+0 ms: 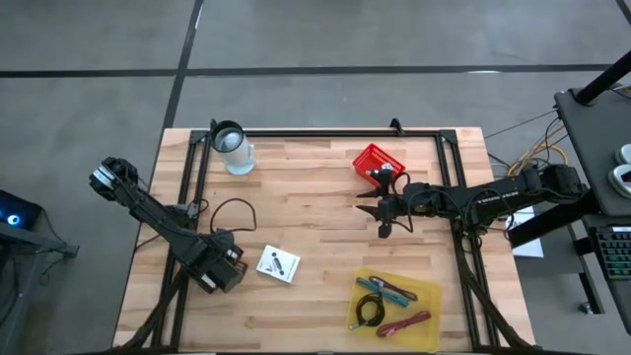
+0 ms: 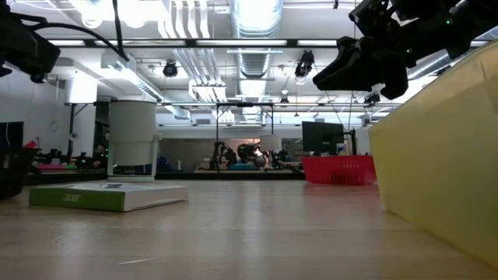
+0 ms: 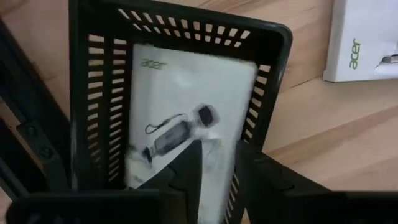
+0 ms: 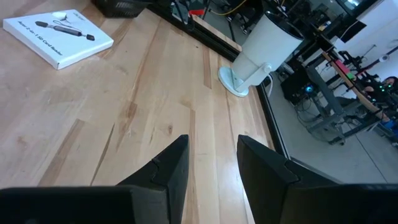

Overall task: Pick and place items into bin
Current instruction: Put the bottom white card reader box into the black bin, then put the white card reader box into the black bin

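Observation:
A black slotted bin (image 3: 186, 18) sits at the table's near left, under my left gripper (image 3: 217, 146), which points down into it with a narrow gap between its fingers. A white card (image 3: 186, 93) lies inside the bin below the fingertips. A second white card (image 1: 278, 264) lies flat on the wood just right of the bin. A teal pen (image 1: 386, 288), a maroon pen (image 1: 406, 323) and a black cable coil (image 1: 370, 311) lie on a yellow tray (image 1: 434, 330). My right gripper (image 4: 213, 168) hovers open over the table's middle right. My left gripper stands over the near end of the card (image 3: 214, 155) in the bin, coming from above. Whether the fingertips touch the card, I cannot tell. The card rests in the bin.
A white cup with a black rim (image 1: 234, 150) stands at the far left. A red basket (image 1: 378, 161) sits far right of centre, close behind my right gripper (image 1: 385, 219). A black frame rail (image 1: 325, 131) runs along the table's far and side edges.

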Controlling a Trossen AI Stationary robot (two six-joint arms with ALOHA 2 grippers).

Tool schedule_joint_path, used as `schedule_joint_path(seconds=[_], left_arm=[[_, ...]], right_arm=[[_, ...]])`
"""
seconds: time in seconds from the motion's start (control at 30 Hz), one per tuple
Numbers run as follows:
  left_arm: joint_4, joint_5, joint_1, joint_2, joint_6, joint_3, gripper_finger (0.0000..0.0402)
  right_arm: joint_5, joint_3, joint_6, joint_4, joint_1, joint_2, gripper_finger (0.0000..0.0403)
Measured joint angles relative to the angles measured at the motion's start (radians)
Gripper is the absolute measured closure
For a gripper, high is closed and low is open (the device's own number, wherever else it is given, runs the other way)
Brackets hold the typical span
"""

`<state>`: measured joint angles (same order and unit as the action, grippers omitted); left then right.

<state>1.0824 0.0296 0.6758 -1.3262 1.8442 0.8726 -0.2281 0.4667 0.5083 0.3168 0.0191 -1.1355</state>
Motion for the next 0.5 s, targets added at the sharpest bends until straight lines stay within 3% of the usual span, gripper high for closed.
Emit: schedule_joint_path(seconds=[0.5], left_arm=[[0.008,0.007,-0.003,0.054,-0.002,0.013,0.0303]], right_arm=[[0.0,0.0,0.0,0.0,0.0,0.0,0.028]])
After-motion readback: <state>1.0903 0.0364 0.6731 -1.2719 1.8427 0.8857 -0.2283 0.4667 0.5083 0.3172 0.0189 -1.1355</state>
